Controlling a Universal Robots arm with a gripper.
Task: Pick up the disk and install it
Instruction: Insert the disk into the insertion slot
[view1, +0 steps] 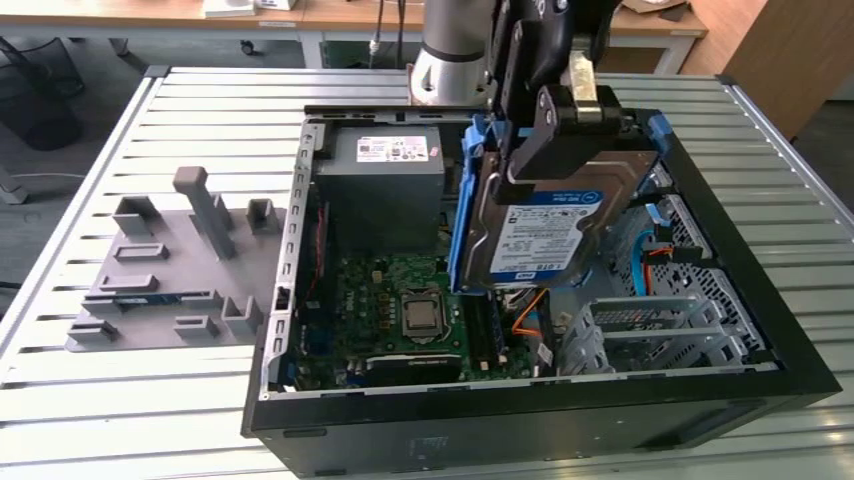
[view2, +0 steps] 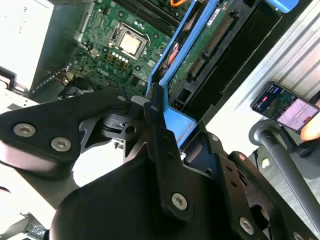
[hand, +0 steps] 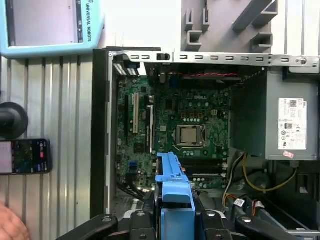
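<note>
Printed labels stand on the disk (view1: 554, 235), the power-supply box (hand: 292, 130) and the pendant (hand: 92, 20).

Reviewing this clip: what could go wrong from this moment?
1. The tool grips the disk by its upper end, tilted above the open case; a slip could drop it onto the motherboard.
2. The orange cable lies just under the disk's lower edge and could get pinched or snagged.

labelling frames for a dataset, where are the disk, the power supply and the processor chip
disk (view1: 550, 240), exterior view, on its white-and-blue label
power supply (view1: 380, 203), exterior view, on its grey side
processor chip (view1: 422, 312), exterior view, on its metal top
</note>
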